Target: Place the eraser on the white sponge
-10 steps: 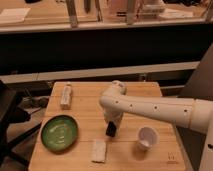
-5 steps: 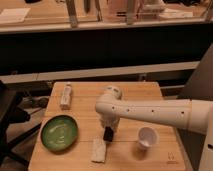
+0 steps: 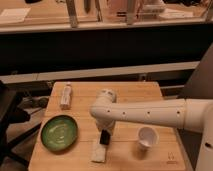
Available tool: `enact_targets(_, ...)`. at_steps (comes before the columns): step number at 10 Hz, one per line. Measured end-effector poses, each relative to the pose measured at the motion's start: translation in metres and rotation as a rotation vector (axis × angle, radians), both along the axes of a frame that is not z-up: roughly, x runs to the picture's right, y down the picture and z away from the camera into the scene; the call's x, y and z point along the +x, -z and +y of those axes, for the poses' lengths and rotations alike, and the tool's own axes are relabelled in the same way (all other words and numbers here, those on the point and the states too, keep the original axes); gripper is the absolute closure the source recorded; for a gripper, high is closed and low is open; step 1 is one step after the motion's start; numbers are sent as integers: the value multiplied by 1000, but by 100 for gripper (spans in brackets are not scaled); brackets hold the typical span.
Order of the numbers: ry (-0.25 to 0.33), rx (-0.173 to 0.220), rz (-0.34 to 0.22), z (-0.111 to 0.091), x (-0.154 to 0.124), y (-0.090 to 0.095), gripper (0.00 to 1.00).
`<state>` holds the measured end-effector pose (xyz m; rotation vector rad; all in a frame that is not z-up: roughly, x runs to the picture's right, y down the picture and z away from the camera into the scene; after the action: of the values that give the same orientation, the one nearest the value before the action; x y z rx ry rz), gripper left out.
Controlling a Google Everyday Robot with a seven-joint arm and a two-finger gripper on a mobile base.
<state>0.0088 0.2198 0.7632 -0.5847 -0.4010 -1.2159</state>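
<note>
Eraser (image 3: 104, 140) meets white sponge (image 3: 98, 153) low in the centre of the frame. We see the small black block directly under the gripper (image 3: 105, 132), at the pad's upper right edge, either touching it or just over it, and we cannot tell which. The gripper is clamped on the block, though the dark shapes run together beneath the white arm (image 3: 150, 114) that reaches in from the right of the frame. We judge the task to be in its closing stage. The block is at the sponge rather than lying out on the bare wood of the counter (image 3: 125, 95), so the pickup and the carry look finished. What appears to be left is to settle the block squarely on the pad instead of at its rim, free it, and lift the arm away, and nothing here shows the block resting on its own. By our count the counter carries one eraser, one white sponge, one green plate (image 3: 59, 133) at lower left, one white cup (image 3: 147, 136) at lower right and well apart from the sponge, and one whitish bottle (image 3: 66, 95) at upper left. One arm with one gripper works over them.
</note>
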Motion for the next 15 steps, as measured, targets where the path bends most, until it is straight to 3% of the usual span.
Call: enact_targets(15, 51, 4, -63, 19, -17, 9, 96)
